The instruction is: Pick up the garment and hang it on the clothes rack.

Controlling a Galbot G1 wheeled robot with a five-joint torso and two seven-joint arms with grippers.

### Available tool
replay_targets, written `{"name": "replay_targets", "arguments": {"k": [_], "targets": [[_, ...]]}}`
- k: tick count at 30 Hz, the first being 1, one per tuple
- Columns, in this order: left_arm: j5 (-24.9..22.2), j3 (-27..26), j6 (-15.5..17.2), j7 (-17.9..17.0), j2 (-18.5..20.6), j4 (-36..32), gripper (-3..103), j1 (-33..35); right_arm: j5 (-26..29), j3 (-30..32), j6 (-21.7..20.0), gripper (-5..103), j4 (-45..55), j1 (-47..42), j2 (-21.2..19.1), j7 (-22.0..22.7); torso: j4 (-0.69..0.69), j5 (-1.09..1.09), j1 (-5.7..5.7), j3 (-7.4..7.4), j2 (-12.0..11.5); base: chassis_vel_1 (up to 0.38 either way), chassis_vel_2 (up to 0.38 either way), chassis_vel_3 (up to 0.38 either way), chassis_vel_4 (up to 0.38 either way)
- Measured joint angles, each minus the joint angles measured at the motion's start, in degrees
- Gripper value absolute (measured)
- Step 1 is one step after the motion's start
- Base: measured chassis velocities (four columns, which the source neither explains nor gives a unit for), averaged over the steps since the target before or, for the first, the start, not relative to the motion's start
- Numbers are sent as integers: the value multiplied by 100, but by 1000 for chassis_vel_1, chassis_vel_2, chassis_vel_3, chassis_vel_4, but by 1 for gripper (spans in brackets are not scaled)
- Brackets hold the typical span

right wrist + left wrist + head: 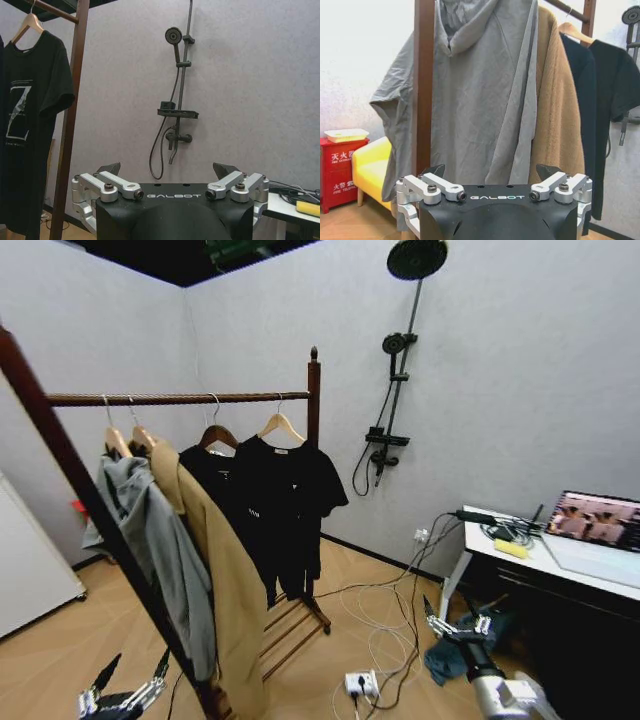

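You are facing a corner of a room with pale textured walls and a wood-look floor, cables trailing across it toward a power strip at lower centre of the head view. At the lower left edge of that frame sits your left gripper, fingers spread apart and holding nothing, well above the floor beside the near slanted post of the clothes rack. Moving right along the rod, you see a grey hoodie, then a tan coat, then a dark garment on a dark hanger. Last in line, at the frame's centre, hangs the garment: the black T-shirt on its light wooden hanger, hooked over the rod just beside the far upright post (its white print reads clearly in the right wrist view). Right of the rack, a black shower stand is fixed to the wall in the upper right of centre. At the right edge a white desk carries a laptop. In the lower right, your right gripper hangs above the floor with its fingers parted and empty, well apart from the rack.
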Motion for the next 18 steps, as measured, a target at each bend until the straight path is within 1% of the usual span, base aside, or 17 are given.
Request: {"name": "replay_targets", "arguments": {"k": [2, 3, 4, 6, 8, 10, 18], "targets": [[0, 0, 0, 0, 0, 0, 100, 0, 1, -1, 0, 100, 0, 1, 0, -1, -2, -1, 0, 0, 0, 92, -16, -114, 134], [0, 0, 0, 0, 0, 0, 100, 0, 1, -1, -1, 100, -1, 1, 0, -1, -5, -1, 1, 1, 0, -6, 10, -60, 35], [0, 0, 0, 1, 0, 0, 100, 0, 3, -1, -2, 100, -3, 1, 0, -1, -9, 4, 2, 1, -1, -84, -72, -60, -31], [0, 0, 0, 1, 0, 0, 100, 0, 4, -1, -2, 100, -3, 4, -1, -1, -5, 0, 6, 3, -4, -90, -51, 10, -52], [0, 0, 0, 1, 0, 0, 100, 0, 4, -1, -3, 100, -3, 4, -1, -1, -5, 0, 9, 4, -5, -96, -17, 22, -74], [0, 0, 0, 1, 0, 0, 100, 0, 4, -3, -4, 100, -3, 9, -1, -2, -1, 0, 11, 5, -7, -83, 5, 19, -75], [0, 0, 0, 1, 0, 0, 100, 0, 5, -4, -5, 100, -3, 9, -1, -3, -4, -1, 8, 3, -5, -61, -29, -34, -77]]}}
